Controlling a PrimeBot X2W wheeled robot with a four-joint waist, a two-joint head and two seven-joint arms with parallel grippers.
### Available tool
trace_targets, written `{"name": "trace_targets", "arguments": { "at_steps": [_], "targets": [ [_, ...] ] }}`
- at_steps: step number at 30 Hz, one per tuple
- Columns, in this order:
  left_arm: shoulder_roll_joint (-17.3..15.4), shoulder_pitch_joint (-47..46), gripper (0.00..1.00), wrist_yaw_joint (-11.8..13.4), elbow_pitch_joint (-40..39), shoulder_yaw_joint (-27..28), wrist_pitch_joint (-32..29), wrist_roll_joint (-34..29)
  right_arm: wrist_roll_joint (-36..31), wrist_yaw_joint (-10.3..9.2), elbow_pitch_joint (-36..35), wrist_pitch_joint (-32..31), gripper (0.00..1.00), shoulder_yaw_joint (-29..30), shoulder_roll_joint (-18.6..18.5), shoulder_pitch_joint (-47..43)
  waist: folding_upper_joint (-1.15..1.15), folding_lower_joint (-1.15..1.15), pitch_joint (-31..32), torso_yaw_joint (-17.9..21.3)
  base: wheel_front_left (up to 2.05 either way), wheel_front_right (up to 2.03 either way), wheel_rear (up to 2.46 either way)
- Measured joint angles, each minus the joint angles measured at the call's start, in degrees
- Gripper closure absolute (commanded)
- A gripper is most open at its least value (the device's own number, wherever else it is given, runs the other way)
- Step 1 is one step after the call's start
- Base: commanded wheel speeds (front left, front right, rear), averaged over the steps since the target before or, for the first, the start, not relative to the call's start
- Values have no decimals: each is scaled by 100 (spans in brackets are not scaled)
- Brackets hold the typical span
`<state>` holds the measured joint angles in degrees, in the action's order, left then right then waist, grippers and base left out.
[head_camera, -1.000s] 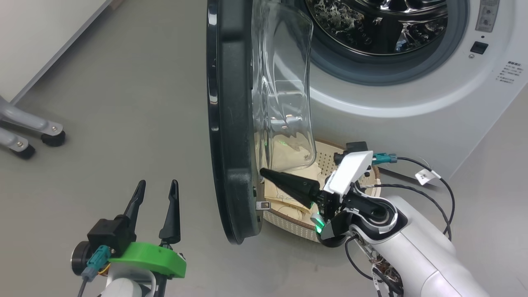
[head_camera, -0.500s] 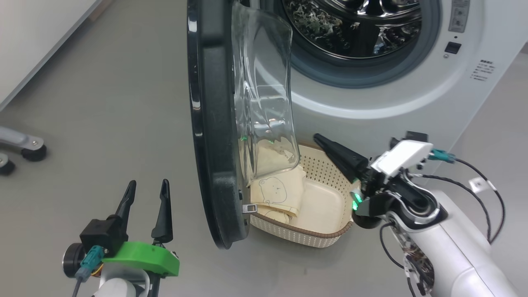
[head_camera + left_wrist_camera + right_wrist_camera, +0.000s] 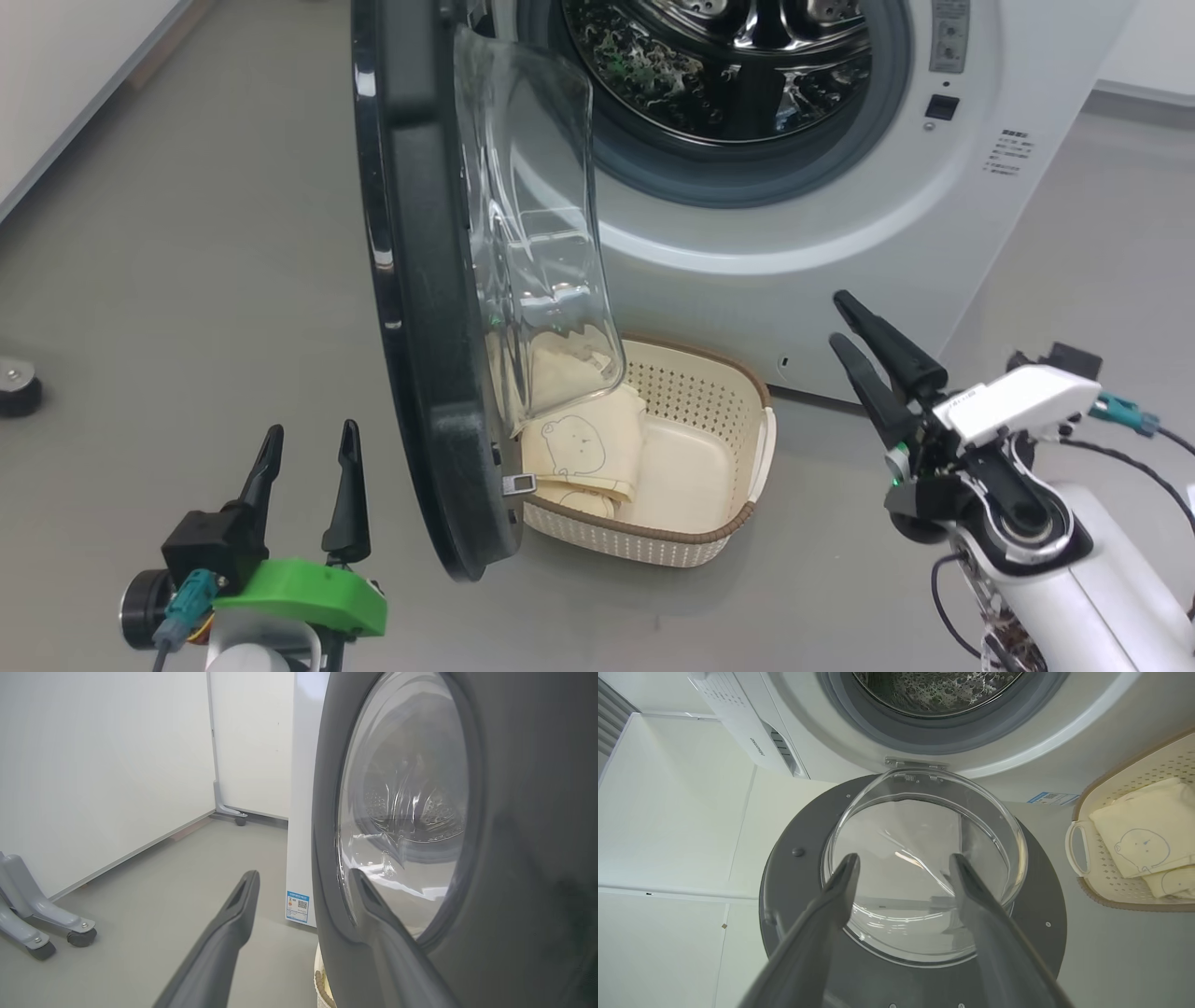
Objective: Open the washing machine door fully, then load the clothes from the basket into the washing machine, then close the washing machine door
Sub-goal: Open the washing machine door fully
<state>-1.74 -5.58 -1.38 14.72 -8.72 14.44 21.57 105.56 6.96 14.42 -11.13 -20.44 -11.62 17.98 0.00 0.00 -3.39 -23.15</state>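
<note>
Grey floor (image 3: 168, 233), white wall far left. Far centre: washing machine (image 3: 822, 224), drum mouth exposed. Hinged at its left: washing machine door (image 3: 420, 327), swung out edge-on toward robot, glass bowl facing right. On floor just before machine front: basket (image 3: 644, 549), left part under door. Folded in its left half: clothes (image 3: 583, 443), bear outline on top. Near left of door: left gripper (image 3: 311, 429), fingers spread wide, empty. Right of basket: right gripper (image 3: 837, 319), fingers parted, empty, clear of door.
</note>
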Motion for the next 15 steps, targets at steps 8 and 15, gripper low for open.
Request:
{"name": "trace_targets", "arguments": {
  "at_steps": [8, 15],
  "targets": [
    [-24, 118, 0, -1, 3, 168, 0, -2, -913, 1, -274, 698, 0, 16, -238, -578, 0, 0, 73, 291, 0, 0, 0],
    [-37, 124, 0, -1, 12, 272, 0, -58, -2001, 1, -337, 1463, 0, -11, -613, -854, 0, 0, 109, 528, 0, 0, 0]
  ]
}}
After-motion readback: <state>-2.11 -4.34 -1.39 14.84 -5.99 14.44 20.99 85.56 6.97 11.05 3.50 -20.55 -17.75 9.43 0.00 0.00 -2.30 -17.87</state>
